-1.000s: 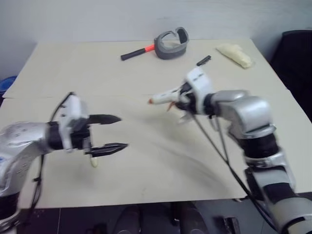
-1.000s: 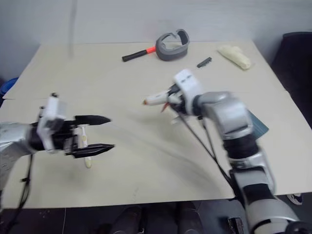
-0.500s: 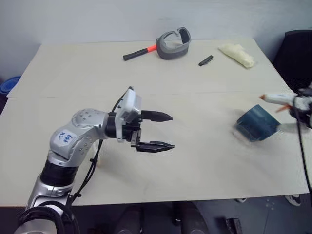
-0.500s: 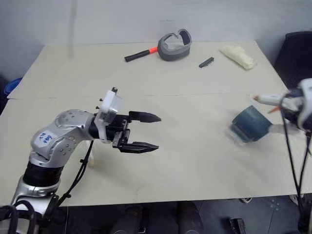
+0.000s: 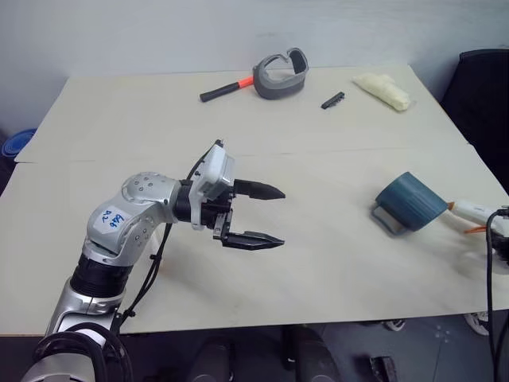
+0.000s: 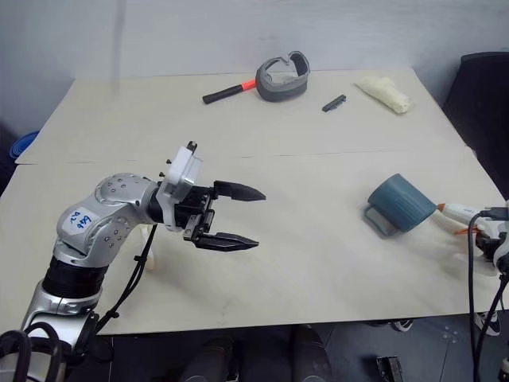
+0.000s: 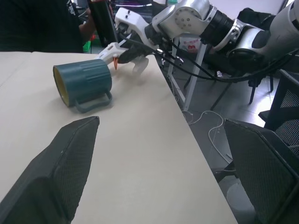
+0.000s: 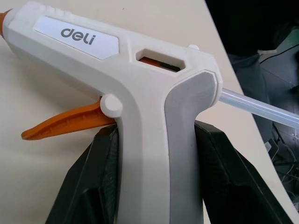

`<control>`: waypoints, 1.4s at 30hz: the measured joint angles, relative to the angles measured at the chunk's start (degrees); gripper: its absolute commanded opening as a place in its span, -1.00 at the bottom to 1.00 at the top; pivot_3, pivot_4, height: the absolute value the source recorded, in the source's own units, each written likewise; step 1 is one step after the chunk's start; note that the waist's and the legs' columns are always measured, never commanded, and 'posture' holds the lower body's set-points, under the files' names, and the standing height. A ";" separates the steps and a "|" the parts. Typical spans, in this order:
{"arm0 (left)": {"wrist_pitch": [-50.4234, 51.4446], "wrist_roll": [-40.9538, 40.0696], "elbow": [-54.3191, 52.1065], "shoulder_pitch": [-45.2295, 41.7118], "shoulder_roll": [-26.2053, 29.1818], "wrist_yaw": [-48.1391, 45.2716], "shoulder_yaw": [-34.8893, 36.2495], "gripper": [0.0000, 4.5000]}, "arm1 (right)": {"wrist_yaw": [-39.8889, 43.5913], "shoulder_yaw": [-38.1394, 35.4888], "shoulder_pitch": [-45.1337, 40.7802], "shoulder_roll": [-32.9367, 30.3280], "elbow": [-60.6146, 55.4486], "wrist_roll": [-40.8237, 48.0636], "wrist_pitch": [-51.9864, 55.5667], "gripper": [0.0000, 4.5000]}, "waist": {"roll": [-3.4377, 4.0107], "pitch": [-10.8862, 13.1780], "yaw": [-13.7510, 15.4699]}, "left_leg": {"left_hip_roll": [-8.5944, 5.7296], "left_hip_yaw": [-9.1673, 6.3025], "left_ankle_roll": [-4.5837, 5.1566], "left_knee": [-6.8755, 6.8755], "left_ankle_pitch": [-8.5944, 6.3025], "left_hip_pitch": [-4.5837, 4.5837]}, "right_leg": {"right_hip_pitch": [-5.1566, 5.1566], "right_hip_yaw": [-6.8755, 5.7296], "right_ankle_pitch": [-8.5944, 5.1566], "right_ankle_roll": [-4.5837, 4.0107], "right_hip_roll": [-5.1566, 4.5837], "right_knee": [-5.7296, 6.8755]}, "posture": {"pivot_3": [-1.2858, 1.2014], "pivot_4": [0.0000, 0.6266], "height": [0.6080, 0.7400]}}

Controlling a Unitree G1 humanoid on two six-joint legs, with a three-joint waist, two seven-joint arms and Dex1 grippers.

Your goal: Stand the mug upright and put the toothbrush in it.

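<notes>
The left gripper (image 5: 266, 215) hangs just left of centre in the head views, its two black fingers spread wide and pointing toward the right of the frame, with nothing between them. Under that arm's elbow, at the lower left, a slim pale thing lies on the desk (image 5: 334, 263), too hidden to name.

The right gripper (image 8: 154, 186) sits at the right edge of the frame, clamped on the grip of a white glue gun (image 8: 131, 88) (orange trigger, clear glue stick out the back) — its fingers press either side of the handle. In the head views the glue gun's orange-tipped nozzle pokes in from the right edge, just beside the mug (image 5: 409, 203).

The mug lies on its side at the centre right, its handle down on the desk.

Along the upper edge — a hammer (image 5: 227, 86) with an orange neck, a grey curved holder (image 5: 280, 73), a small dark clip (image 5: 332, 99) and a pale yellowish lump (image 5: 384, 89).
</notes>
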 measured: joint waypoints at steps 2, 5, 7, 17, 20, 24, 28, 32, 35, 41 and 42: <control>0.00 0.28 0.13 0.00 0.06 -0.01 0.00 1.00 | -0.20 -0.08 0.39 1.07 0.15 0.35 -1.74 0.24 | 0.00 0.00 0.00 | 0.00 0.02 0.02 0.00 -0.01 0.00 | 0.00 -0.05 0.03 0.04 0.00 0.01 | 0.03 -0.52 1.00; 0.00 0.59 0.13 0.00 0.75 -0.03 0.05 1.00 | -0.49 -0.23 0.79 1.44 0.41 0.91 -3.37 0.64 | 0.00 0.00 0.00 | -0.01 0.02 0.10 0.00 -0.05 0.00 | -0.01 -0.01 0.07 0.11 -0.03 0.00 | 0.03 -0.52 1.00; -0.01 0.71 0.13 0.03 1.13 -0.02 0.29 1.00 | -0.47 -0.99 0.80 1.42 0.40 1.33 -3.63 0.93 | 0.00 0.00 0.00 | -0.03 0.02 0.12 0.01 -0.07 0.00 | -0.01 0.03 0.09 0.14 -0.04 -0.06 | 0.03 -0.52 1.00; 1.82 -0.35 -3.72 5.80 6.67 2.19 6.64 1.00 | 17.03 -2.68 -0.66 -11.44 -12.01 14.86 -0.33 0.98 | -0.02 0.05 -1.24 | 0.03 0.07 0.24 0.00 -0.15 0.31 | 0.03 0.44 0.10 0.15 0.04 -0.05 | 0.03 -0.52 1.00; 3.83 -1.68 -6.21 9.09 9.17 4.25 10.78 1.00 | 23.41 -0.57 -6.51 -13.47 -17.32 23.36 0.64 0.98 | -0.22 0.11 -1.50 | 0.11 0.03 0.18 0.00 -0.18 0.44 | 0.07 0.41 0.08 0.12 0.10 -0.04 | 0.03 -0.52 1.00; 7.40 -2.81 -9.95 13.62 12.49 8.01 15.57 1.00 | 30.42 9.12 -10.45 -13.99 -25.62 33.92 0.50 0.98 | -0.43 0.19 -1.28 | 0.19 -0.03 0.15 -0.02 -0.30 0.37 | 0.05 0.28 0.07 0.11 0.09 -0.01 | 0.03 -0.52 1.00; 10.83 -3.23 -13.68 18.62 15.87 12.18 20.61 1.00 | 31.94 16.05 -7.84 -15.47 -28.05 34.32 -1.14 0.98 | -0.44 0.18 0.16 | 0.18 0.00 0.37 0.01 -0.43 0.18 | 0.03 0.29 0.17 0.28 -0.13 -0.17 | 0.03 -0.52 1.00; 12.00 -6.30 -17.36 20.19 16.00 13.72 22.81 1.00 | 21.28 20.93 -8.36 -14.40 -26.27 28.87 4.24 0.98 | -0.58 0.10 0.59 | 0.05 0.06 0.44 0.20 -0.43 -0.10 | -0.03 0.34 0.33 0.54 -0.42 -0.42 | 0.03 -0.52 1.00; 12.43 -9.99 -20.24 19.27 15.31 14.37 23.05 1.00 | 13.71 22.05 -7.75 -12.56 -26.79 26.70 11.01 0.98 | -0.59 0.09 0.93 | 0.01 0.06 0.33 0.21 -0.37 -0.13 | -0.07 0.30 0.33 0.54 -0.50 -0.43 | 0.03 -0.52 1.00; 12.44 -10.55 -20.26 17.22 14.14 16.89 19.95 1.00 | 10.20 22.45 -7.46 -12.58 -30.58 27.08 19.47 0.98 | -0.58 0.09 1.19 | -0.07 0.09 0.51 0.21 -0.49 -0.10 | -0.07 0.29 0.34 0.50 -0.21 -0.40 | 0.03 -0.52 1.00; 12.37 -10.60 -20.25 16.97 14.05 16.94 19.66 1.00 | 10.03 22.35 -7.46 -12.59 -30.94 27.13 20.52 0.98 | -0.58 0.09 1.18 | -0.05 0.09 0.51 0.21 -0.49 -0.10 | -0.07 0.29 0.35 0.48 -0.17 -0.40 | 0.03 -0.52 1.00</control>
